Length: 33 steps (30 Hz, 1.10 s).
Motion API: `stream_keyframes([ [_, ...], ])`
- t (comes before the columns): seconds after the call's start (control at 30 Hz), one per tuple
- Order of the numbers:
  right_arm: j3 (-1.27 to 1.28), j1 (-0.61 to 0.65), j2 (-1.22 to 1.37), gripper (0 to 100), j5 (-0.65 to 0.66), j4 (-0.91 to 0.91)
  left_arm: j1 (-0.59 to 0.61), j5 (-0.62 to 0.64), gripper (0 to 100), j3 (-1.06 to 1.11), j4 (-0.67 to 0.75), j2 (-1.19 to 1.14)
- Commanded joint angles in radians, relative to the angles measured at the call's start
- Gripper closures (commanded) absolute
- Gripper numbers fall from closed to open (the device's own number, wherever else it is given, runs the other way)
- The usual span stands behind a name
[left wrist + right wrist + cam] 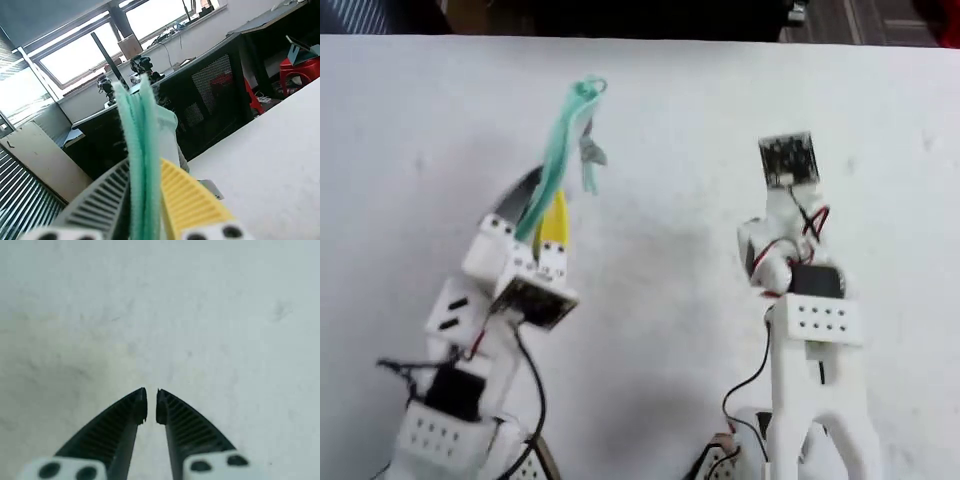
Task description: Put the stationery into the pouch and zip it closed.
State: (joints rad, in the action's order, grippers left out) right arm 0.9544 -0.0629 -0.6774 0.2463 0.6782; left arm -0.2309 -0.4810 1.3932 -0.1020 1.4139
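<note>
While the left gripper [542, 215] clamps its grey and yellow jaws on the mint-green pouch [560, 150], the pouch sticks out edge-on past the fingertips, lifted off the white table [680, 100]. Well apart, the right gripper [151, 407] hangs over the table, jaws nearly together, grasping nothing.

Left end effector [145, 167] clamped, right end effector [151, 404] shut.

A white table [650, 100] is seen from above. Beyond its edge, bright windows [75, 62], a brown box [131, 46], a black mesh panel [220, 85] and a red stool [295, 75] are seen.
</note>
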Motion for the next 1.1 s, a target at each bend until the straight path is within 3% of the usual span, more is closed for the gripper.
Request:
stream_keyframes([
  [0.0, 0.084, -0.038, -0.016, 98.1, -0.029, -0.170, -0.021, -0.012, 98, -0.060, 0.364, -0.217],
  [0.07, 0.115, -0.074, -0.016, 98.1, -0.035, -0.220, -0.051, -0.054, 98, -0.133, 0.420, -0.346],
  [0.3, 0.126, -0.174, -0.015, 98.1, -0.038, -0.254, -0.259, -0.083, 98, -0.470, 0.402, -0.946],
  [0.53, 0.126, -0.216, -0.015, 98.1, -0.140, -0.263, -0.338, -0.190, 98, -0.502, 0.614, -1.340],
  [0.7, 0.126, -0.245, -0.015, 98.1, -0.149, -0.282, -0.387, -0.216, 97, -0.445, 0.608, -1.452],
  [0.77, 0.126, -0.245, -0.015, 98.1, -0.146, -0.282, -0.407, -0.206, 91, -0.394, 0.603, -1.435],
  [0.83, 0.126, -0.243, -0.015, 98.1, -0.141, -0.282, -0.415, -0.118, 87, -0.336, 0.594, -1.388],
  [0.93, 0.126, -0.243, -0.015, 98.1, -0.141, -0.282, -0.415, -0.021, 84, -0.301, 0.428, -1.262],
  [1.07, 0.126, -0.239, -0.015, 98.1, -0.140, -0.282, -0.418, 0.132, 79, -0.328, 0.049, -1.027],
])
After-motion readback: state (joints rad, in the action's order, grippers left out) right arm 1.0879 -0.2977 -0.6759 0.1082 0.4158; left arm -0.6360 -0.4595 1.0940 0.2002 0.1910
